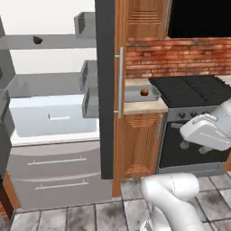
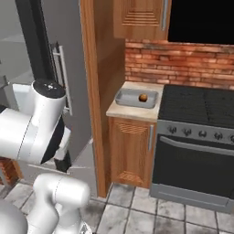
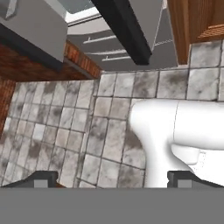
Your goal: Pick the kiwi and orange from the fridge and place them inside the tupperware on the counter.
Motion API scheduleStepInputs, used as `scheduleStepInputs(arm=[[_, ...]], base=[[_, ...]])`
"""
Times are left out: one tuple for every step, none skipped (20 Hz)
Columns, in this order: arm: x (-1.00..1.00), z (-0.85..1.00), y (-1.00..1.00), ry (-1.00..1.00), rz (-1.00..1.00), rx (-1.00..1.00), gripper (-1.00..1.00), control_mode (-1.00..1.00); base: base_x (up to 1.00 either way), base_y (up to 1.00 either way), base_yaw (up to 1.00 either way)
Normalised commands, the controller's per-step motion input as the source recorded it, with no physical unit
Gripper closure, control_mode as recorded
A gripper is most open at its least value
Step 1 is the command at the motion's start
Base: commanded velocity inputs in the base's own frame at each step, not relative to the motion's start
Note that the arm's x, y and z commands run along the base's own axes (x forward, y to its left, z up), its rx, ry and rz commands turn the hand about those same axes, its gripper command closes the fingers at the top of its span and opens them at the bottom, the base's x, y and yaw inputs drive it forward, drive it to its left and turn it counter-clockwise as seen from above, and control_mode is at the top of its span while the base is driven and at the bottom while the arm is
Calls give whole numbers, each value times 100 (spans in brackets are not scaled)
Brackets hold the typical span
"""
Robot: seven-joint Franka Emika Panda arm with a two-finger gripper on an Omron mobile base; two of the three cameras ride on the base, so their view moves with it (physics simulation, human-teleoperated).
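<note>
End effector [image 3: 112, 178] hangs wide open and empty, aimed at the floor. Kiwi [image 1: 38, 40] sits on an upper fridge [image 1: 54, 113] shelf; small, light, probably softish, best pinched across its middle. Orange [image 1: 144, 92] lies in the tupperware [image 1: 135, 97].

One orange [image 1: 144, 92] sits in one grey tray [image 1: 131, 97] on the counter [image 1: 144, 107], at about one o'clock from the middle of the left base view. One kiwi [image 1: 38, 40] lies on a shelf of the one open fridge [image 1: 49, 117], at about ten o'clock. One stove [image 1: 194, 90] stands at three o'clock, and two drawer handles [image 1: 56, 161] cross the fridge's lower front.
</note>
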Motion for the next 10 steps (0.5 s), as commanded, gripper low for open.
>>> scheduleStepInputs(arm=[[0, 0, 0, 0, 0, 0, -100, 100], [0, 0, 0, 0, 0, 0, -100, 100], [0, 0, 0, 0, 0, 0, -100, 100], [0, 0, 0, 0, 0, 0, -100, 100], [0, 0, 0, 0, 0, 0, -100, 100], [0, 0, 0, 0, 0, 0, -100, 100], [0, 0, 0, 0, 0, 0, -100, 100], [0, 0, 0, 0, 0, 0, -100, 100], [0, 0, 0, 0, 0, 0, -100, 100], [0, 0, 0, 0, 0, 0, -100, 100]], base=[[-100, 54, 28], [-100, 51, 29], [-100, 52, 29], [-100, 54, 28], [-95, 58, 26], [-74, 65, 21], [-43, 75, 10], [-9, 83, 0], [0, 87, 0], [0, 92, 0]])
